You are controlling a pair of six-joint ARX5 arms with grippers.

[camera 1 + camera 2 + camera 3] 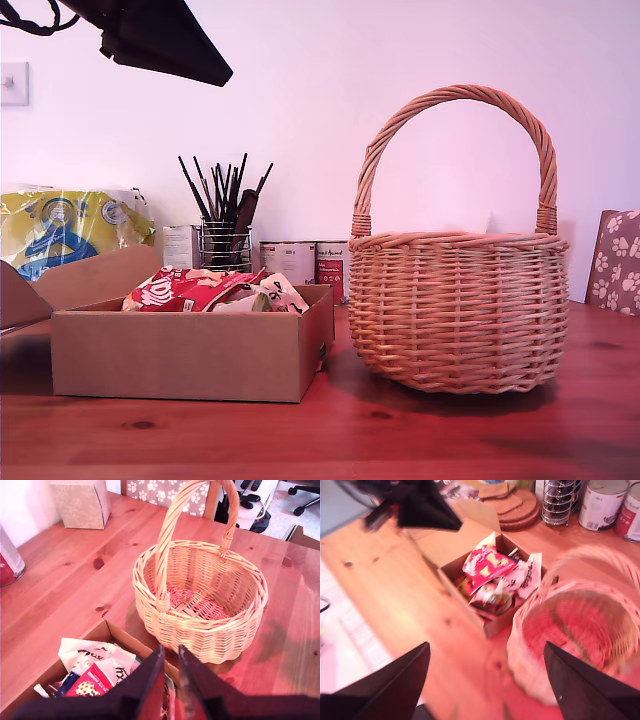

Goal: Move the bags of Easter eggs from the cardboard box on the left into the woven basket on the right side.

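The bags of Easter eggs (pixel 185 288), mostly red with some cream, lie heaped in the open cardboard box (pixel 190 355) at the exterior view's left. The woven basket (pixel 455 310) stands at that view's right, and its bottom (pixel 192 602) holds nothing. My first gripper (pixel 170 647) hangs shut above the box, its dark fingers almost together, facing the basket (pixel 200 630). It shows at the exterior view's top left (pixel 215 72). My second gripper (pixel 486 644) is open, high over the box (pixel 465 605), the bags (pixel 490 570) and the blurred basket (pixel 575 625).
Behind the box stand a wire pencil holder with brushes (pixel 225 245), two tins (pixel 295 260) and a yellow-and-blue package (pixel 60 230). A paw-print chair back (pixel 615 260) is at the exterior view's right. A tissue box (pixel 82 502) and cork coasters (pixel 512 502) sit on the wooden table.
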